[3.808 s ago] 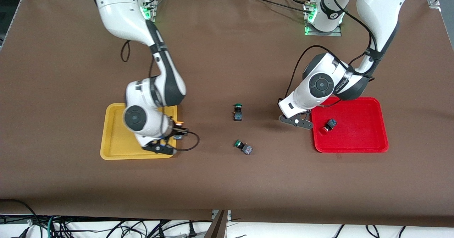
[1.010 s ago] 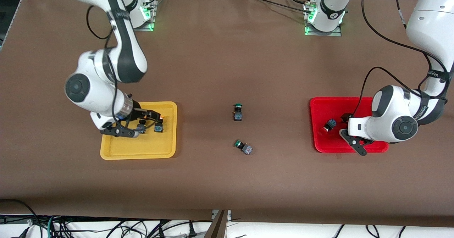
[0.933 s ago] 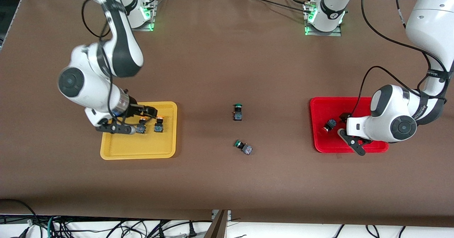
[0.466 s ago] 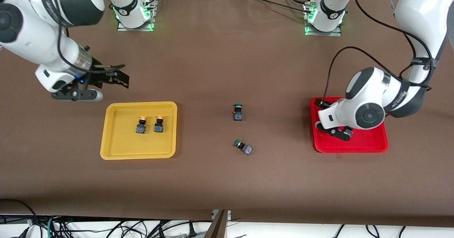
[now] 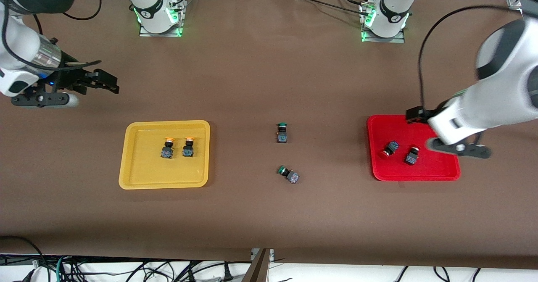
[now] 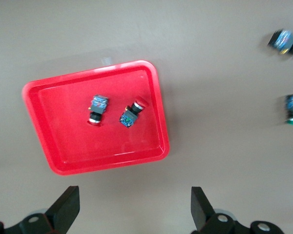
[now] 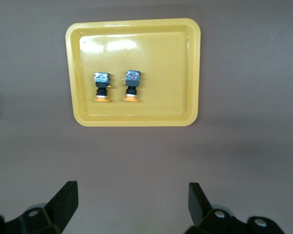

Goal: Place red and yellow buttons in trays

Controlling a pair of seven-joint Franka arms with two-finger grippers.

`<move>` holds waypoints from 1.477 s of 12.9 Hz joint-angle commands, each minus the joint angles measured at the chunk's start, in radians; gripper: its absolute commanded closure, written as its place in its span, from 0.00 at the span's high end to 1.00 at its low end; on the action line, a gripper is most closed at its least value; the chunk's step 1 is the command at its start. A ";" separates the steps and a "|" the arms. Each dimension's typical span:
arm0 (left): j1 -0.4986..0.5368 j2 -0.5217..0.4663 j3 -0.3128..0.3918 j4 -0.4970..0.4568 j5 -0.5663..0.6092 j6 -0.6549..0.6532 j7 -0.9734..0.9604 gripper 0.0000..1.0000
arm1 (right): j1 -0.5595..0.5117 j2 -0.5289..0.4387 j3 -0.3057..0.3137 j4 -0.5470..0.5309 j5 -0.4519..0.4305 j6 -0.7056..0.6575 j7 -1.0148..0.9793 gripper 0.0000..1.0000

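A brown table (image 5: 252, 72) is seen from above with two trays on it. The yellow tray (image 5: 134, 177) lies toward the right arm's end, and two yellow-capped buttons (image 5: 168, 147) (image 5: 188, 147) are set side by side inside it, apart from each other. The red tray (image 5: 437, 170) lies toward the left arm's end, and two red-capped buttons (image 5: 390, 148) (image 5: 411, 156) are lying inside it, close together but not touching. Between the trays, on the bare table, two green-capped buttons (image 5: 282, 133) (image 5: 288, 175) are left, one nearer the front camera than the other.

The right gripper (image 5: 107, 84) is held in the air over bare table beside the yellow tray, with its fingers (image 7: 63, 202) spread wide and nothing between them. The left gripper (image 5: 414, 114) is held over the red tray's rim, its fingers (image 6: 66, 209) likewise spread and empty.
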 commanded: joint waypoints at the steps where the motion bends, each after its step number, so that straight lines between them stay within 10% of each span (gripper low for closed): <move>1: -0.024 -0.023 0.011 0.065 -0.019 -0.043 -0.006 1.00 | -0.026 -0.029 0.040 -0.021 -0.034 -0.001 -0.016 1.00; 5: -0.218 -0.127 0.365 0.014 -0.139 0.067 -0.002 1.00 | -0.025 -0.014 0.042 0.019 -0.034 -0.001 -0.013 1.00; 10: -0.421 -0.541 0.736 -0.564 -0.329 0.378 -0.006 1.00 | -0.029 0.037 0.040 0.086 -0.057 -0.010 -0.024 1.00; 19: -0.481 -0.574 0.770 -0.586 -0.324 0.371 -0.006 1.00 | -0.026 0.044 0.042 0.091 -0.060 -0.010 -0.013 1.00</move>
